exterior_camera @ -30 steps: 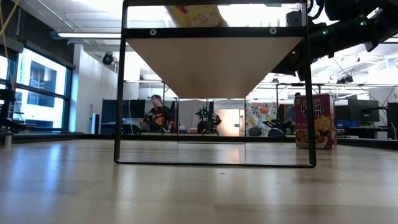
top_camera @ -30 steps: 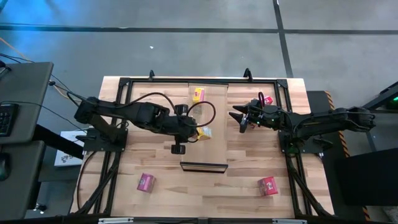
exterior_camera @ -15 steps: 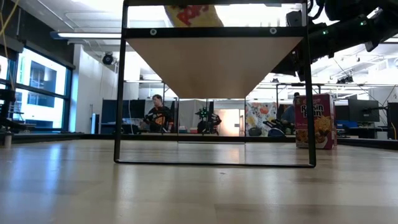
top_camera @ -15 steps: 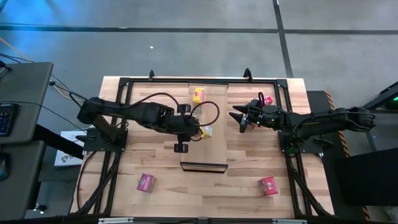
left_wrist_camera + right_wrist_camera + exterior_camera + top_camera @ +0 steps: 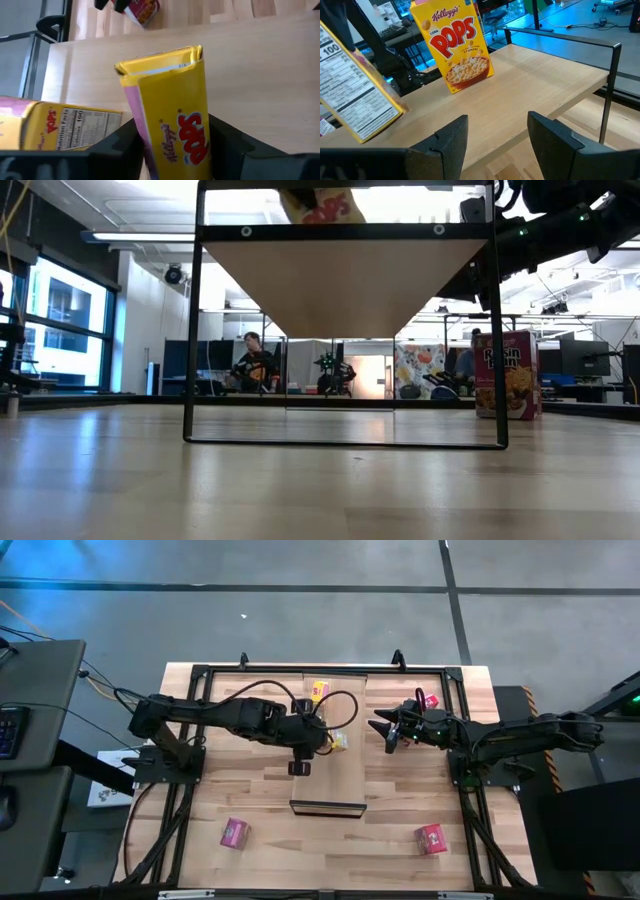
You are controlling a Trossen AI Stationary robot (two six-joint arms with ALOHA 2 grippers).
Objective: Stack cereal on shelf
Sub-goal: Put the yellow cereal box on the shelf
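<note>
Your left claw [image 5: 170, 150] grasps a yellow Corn Pops box [image 5: 172, 115] over the shelf [image 5: 345, 775], just beside the second Corn Pops box [image 5: 319, 691] standing near the shelf's far edge. Its long axis tilts; level it before release. Your right claw [image 5: 495, 135], fingers spread and empty, waits off the shelf's right edge.

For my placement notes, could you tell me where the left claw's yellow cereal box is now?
In the high view, the yellow cereal box sits between the left claw's fingers over the shelf, near the other yellow box.
</note>
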